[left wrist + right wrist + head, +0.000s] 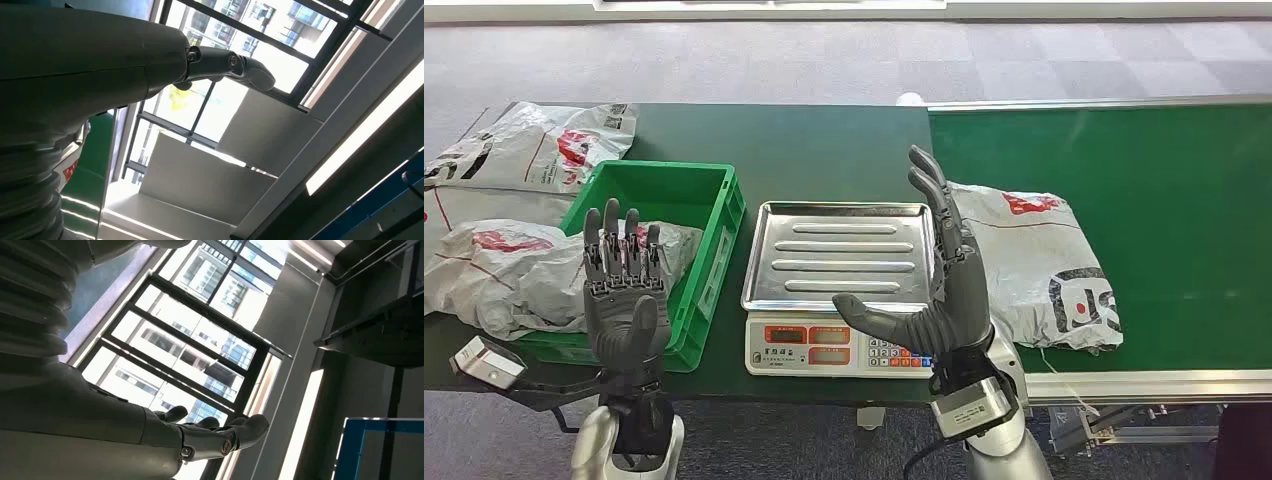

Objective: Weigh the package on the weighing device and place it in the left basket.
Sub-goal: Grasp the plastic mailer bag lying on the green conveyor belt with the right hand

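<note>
Two hands are hovering raised above the near edge of the worktop (824, 140), both holding nothing. Left hand (624, 290) is standing upright, fingers apart, in front of the green basket (714, 200) (a package already lying inside it). Right hand (939, 290) is spreading wide beside the scale (839, 285), whose steel tray is sitting bare. Just right of it, the white package (1034, 260) is lying on the green conveyor (1164, 200).

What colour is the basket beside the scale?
Green; the basket shows best in the head view.
</note>
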`<state>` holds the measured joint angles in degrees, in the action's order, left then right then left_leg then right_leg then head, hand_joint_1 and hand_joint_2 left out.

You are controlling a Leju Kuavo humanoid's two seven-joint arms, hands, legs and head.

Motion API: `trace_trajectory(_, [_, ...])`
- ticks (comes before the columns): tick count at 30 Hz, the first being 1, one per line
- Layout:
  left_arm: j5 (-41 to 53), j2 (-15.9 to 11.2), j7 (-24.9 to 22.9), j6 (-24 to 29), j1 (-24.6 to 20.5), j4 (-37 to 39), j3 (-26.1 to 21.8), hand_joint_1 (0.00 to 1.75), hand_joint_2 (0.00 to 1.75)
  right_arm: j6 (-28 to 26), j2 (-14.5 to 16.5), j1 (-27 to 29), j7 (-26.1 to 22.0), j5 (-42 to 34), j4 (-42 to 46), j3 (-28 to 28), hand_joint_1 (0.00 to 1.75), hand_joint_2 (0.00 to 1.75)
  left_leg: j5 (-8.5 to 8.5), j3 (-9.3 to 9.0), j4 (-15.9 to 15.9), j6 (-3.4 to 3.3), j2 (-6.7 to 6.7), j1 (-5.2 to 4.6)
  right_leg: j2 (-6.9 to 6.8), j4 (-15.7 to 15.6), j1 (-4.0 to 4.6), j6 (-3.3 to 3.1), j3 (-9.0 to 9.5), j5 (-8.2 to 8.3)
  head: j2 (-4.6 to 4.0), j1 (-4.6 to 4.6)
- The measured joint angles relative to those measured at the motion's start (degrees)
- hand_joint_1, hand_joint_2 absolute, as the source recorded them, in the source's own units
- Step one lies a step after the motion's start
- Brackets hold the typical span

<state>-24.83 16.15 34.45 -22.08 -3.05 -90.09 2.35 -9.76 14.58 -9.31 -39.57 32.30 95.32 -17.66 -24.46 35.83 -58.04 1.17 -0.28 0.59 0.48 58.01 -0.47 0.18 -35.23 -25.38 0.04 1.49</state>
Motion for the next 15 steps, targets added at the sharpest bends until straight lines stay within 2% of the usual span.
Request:
trace_trajectory(3, [-0.02,-0.03,0.01,0.12,0.00,0.00,0.00,0.00,1.75,-1.77,-0.06,-0.18,1.09,2.54,-0.01,-0.14,0.00,1.75,0.00,0.00,0.00,0.00,0.00,0.00,0.00,0.00,0.00,0.00,0.00,0.00,0.00,0.00])
trace_trajectory(5, [-0.02,-0.05,0.09,0.53,0.06,-0.05,0.01,0.00,1.75,-4.67,-0.50,-0.91,5.83,10.20,-0.36,-0.42,0.00,1.75,-0.01,0.03,0.01,0.00,0.00,0.00,0.01,0.00,0.00,0.00,0.00,0.00,0.00,-0.01])
trace_trajectory(6, [-0.02,-0.07,0.11,0.80,0.18,-0.22,0.00,0.00,1.75,-6.12,-1.39,-2.07,10.68,16.95,-1.32,-0.74,0.00,1.75,-0.01,0.03,0.02,0.00,0.01,0.00,0.02,0.00,0.00,-0.01,0.00,0.00,0.00,-0.01])
trace_trajectory(7, [-0.04,-0.07,0.08,1.03,0.33,-0.52,-0.01,0.00,1.75,-7.65,-2.96,-3.87,17.69,26.21,-3.26,-1.06,0.00,1.75,-0.01,0.02,0.01,-0.01,0.03,0.00,0.04,0.00,0.00,0.00,0.01,0.02,0.00,0.00])
trace_trajectory(8, [-0.13,-0.07,-0.02,1.19,0.52,-0.95,-0.01,0.00,1.75,-9.17,-5.08,-6.10,26.90,36.59,-6.21,-1.23,0.00,1.75,0.03,0.02,0.00,-0.07,0.02,0.00,0.02,-0.01,0.00,0.04,0.04,0.02,0.00,-0.01])
trace_trajectory(10, [-0.34,-0.11,-0.33,1.22,1.19,-2.06,-0.05,0.00,1.75,-13.01,-9.95,-10.90,49.25,55.71,-14.08,-0.89,0.00,1.75,0.16,0.09,-0.04,-0.25,-0.23,-0.01,-0.24,-0.01,-0.09,0.19,0.11,0.06,0.00,-0.01])
trace_trajectory(11, [-0.44,-0.16,-0.44,1.22,1.73,-2.66,-0.11,0.00,1.75,-14.97,-12.18,-13.26,60.00,61.20,-18.41,-0.58,0.00,1.75,0.23,0.14,-0.06,-0.34,-0.39,-0.03,-0.39,-0.01,-0.16,0.27,0.13,0.09,0.00,-0.02])
trace_trajectory(12, [-0.47,-0.22,-0.49,1.22,2.34,-3.24,-0.16,0.00,1.75,-16.47,-14.18,-15.65,67.65,63.55,-22.50,-0.39,0.00,1.75,0.27,0.18,-0.08,-0.37,-0.51,-0.05,-0.50,-0.01,-0.22,0.32,0.13,0.14,0.00,-0.02])
trace_trajectory(13, [-0.50,-0.27,-0.50,1.23,2.94,-3.77,-0.21,0.00,1.75,-17.53,-15.88,-17.94,71.68,63.17,-26.50,-0.37,0.00,1.75,0.28,0.19,-0.10,-0.40,-0.54,-0.08,-0.52,-0.01,-0.25,0.35,0.12,0.18,0.00,-0.01])
trace_trajectory(14, [-0.50,-0.29,-0.48,1.24,3.44,-4.24,-0.23,0.00,1.75,-18.22,-17.33,-19.89,72.82,61.63,-30.14,-0.39,0.00,1.75,0.28,0.19,-0.12,-0.40,-0.54,-0.08,-0.50,-0.01,-0.26,0.37,0.13,0.21,0.00,-0.01])
trace_trajectory(15, [-0.50,-0.31,-0.44,1.28,3.82,-4.63,-0.25,0.00,1.75,-18.61,-18.63,-21.41,71.37,60.15,-33.31,-0.42,0.00,1.75,0.28,0.19,-0.14,-0.40,-0.54,-0.09,-0.49,-0.01,-0.26,0.38,0.12,0.22,0.00,0.01])
